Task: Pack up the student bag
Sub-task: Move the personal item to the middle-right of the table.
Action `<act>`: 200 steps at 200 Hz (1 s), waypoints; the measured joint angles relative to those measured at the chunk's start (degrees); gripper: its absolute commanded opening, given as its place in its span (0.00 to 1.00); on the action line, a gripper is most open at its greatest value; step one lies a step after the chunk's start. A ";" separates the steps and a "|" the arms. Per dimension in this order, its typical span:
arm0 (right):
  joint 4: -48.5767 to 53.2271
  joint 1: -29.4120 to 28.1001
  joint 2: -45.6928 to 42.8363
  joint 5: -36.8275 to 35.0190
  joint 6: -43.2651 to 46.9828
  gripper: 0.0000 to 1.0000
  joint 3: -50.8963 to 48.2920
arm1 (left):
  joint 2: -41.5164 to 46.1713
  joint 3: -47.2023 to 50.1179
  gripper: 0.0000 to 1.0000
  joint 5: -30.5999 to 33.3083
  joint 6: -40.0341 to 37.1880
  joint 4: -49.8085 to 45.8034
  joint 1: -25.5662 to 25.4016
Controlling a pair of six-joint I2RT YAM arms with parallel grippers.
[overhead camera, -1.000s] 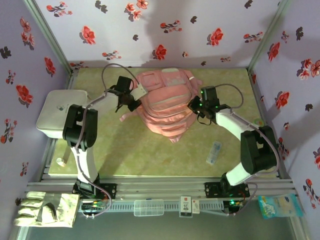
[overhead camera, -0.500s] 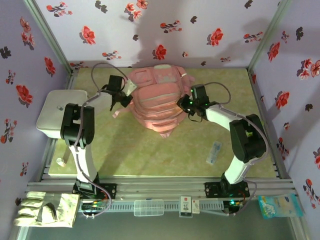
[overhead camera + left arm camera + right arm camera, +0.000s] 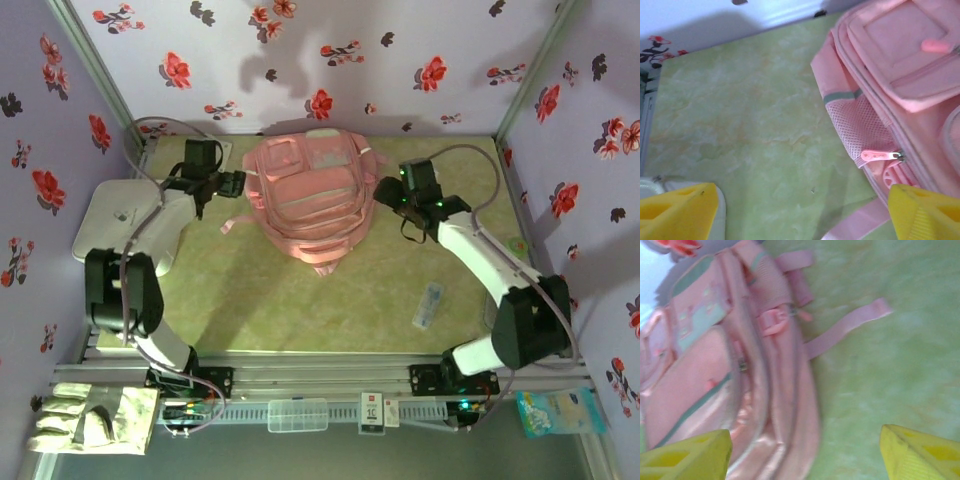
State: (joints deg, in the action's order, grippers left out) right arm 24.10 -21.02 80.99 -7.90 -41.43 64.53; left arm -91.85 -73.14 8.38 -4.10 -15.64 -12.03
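The left gripper [image 3: 232, 183] is spread wide and empty just off the left flank of the student bag [image 3: 308, 195]. In its wrist view the yellow fingertips [image 3: 682, 210] sit far apart, clear of the bag's mesh side pocket [image 3: 860, 127] and pink zip pull [image 3: 880, 156]. The right gripper [image 3: 385, 195] is also spread wide and holds nothing, close beside the bag's right flank. Its wrist view shows a loose strap [image 3: 847, 327] trailing from the bag across bare surface.

The bag lies flat with its front pockets up, between the two grippers and close to the back wall. Under it and around it is a pale green marbled mat [image 3: 260, 290] that covers the table. A white rounded box [image 3: 115, 225] sits well to the bag's left, at the mat's edge. A small clear tube [image 3: 428, 305] lies on the mat nearer the arms than the bag and to its right.

Lilac walls with red flowers [image 3: 400, 50] enclose the bag on three sides. A pale work glove [image 3: 90, 418] rests well away from the bag, by the left arm's base.
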 measured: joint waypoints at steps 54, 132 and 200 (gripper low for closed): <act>14.25 0.76 -10.73 -13.44 -1.86 0.85 -14.34 | 10.51 5.31 1.00 -2.08 10.25 -2.05 -0.07; 21.35 11.32 -16.06 -24.94 -8.79 0.99 -25.14 | 12.41 5.81 1.00 -5.53 13.88 -2.23 -0.07; 14.21 24.76 -17.00 -21.40 -8.00 0.99 -31.01 | 13.14 5.84 1.00 -8.24 13.25 -2.78 -0.07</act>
State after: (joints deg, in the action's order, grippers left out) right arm 38.30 3.75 63.99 -29.30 -49.43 33.52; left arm -78.72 -67.31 0.14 9.15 -18.41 -12.10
